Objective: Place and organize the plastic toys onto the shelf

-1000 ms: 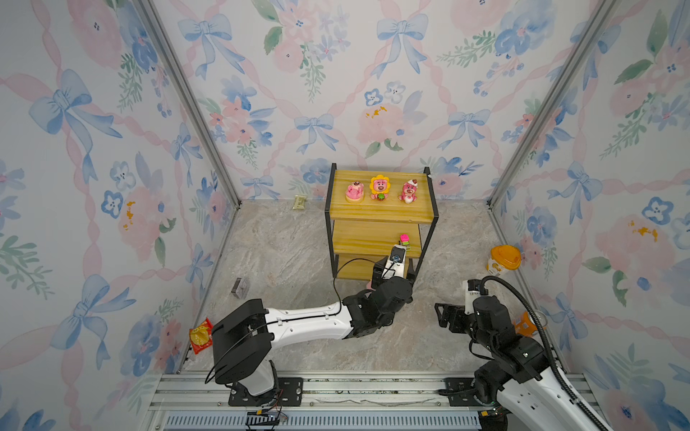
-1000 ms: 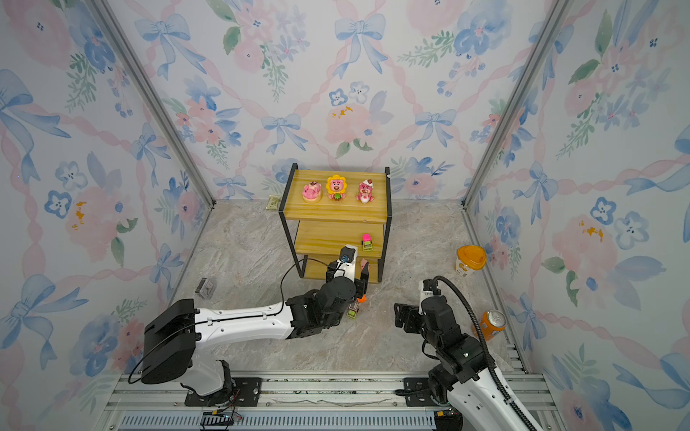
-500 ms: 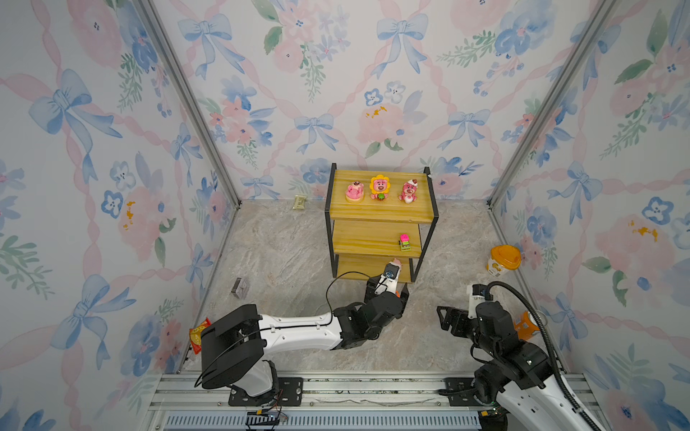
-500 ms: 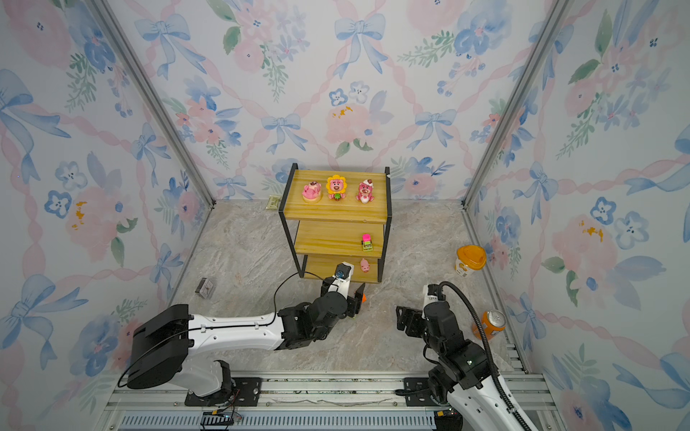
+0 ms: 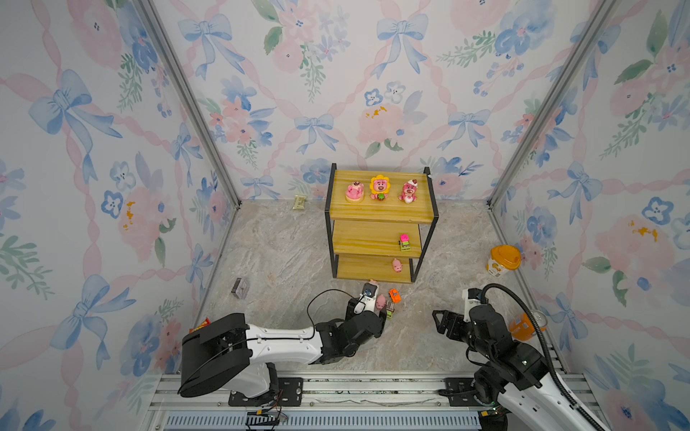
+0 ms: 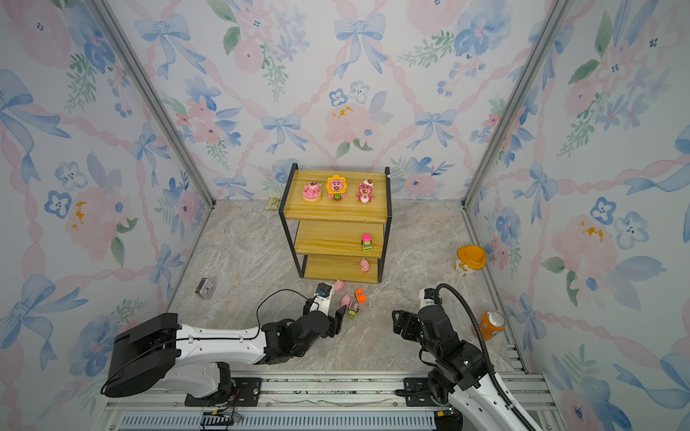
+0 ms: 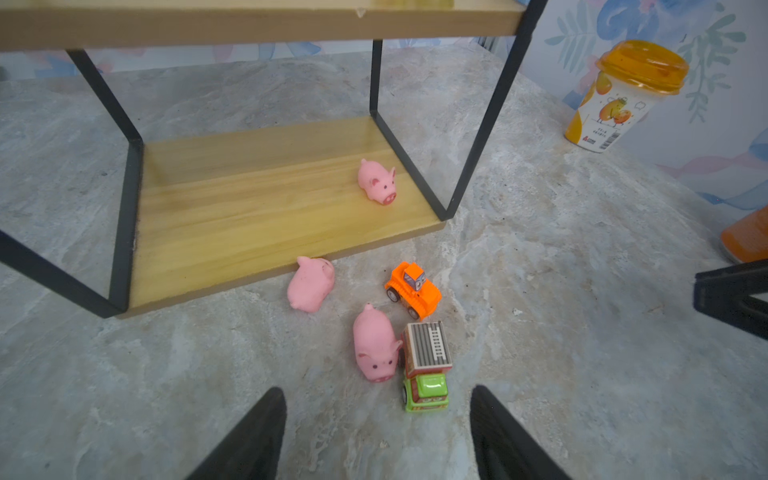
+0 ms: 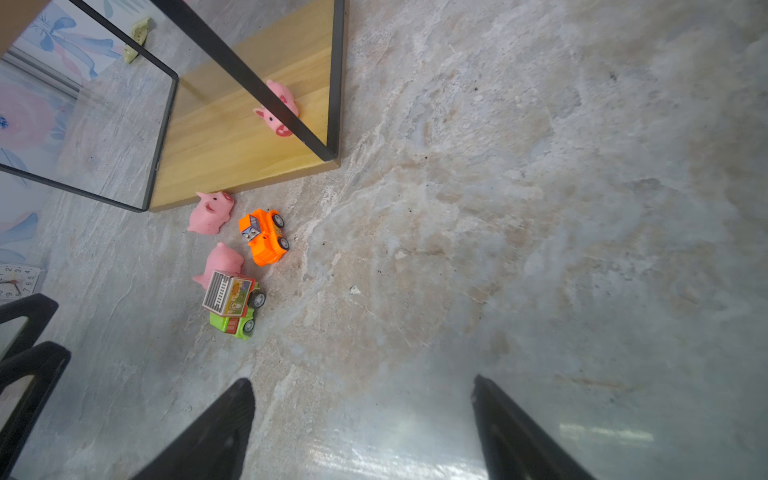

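The shelf [image 5: 373,216] stands at the back with three pink bears [image 5: 379,188] on its top board. A pink-green car [image 5: 404,241] sits on the middle board and a pig [image 7: 377,181] on the bottom one. On the floor in front lie two pigs [image 7: 311,284] [image 7: 374,343], an orange car [image 7: 412,289] and a red-green car [image 7: 426,365]. My left gripper [image 7: 378,399] is open and empty, low over the floor just short of the nearer pig and the red-green car. My right gripper [image 8: 361,386] is open and empty over bare floor to the right.
A yellow-lidded cup [image 5: 503,260] stands by the right wall, with an orange can [image 6: 492,324] nearer the front. A small clock [image 5: 241,288] and a red packet [image 5: 199,324] lie at the left. A small wrapper [image 5: 299,202] lies behind the shelf.
My left gripper has drawn back from the shelf's middle board and dropped towards the floor toys. The pink-green car stays on that board. The right arm shifted slightly.
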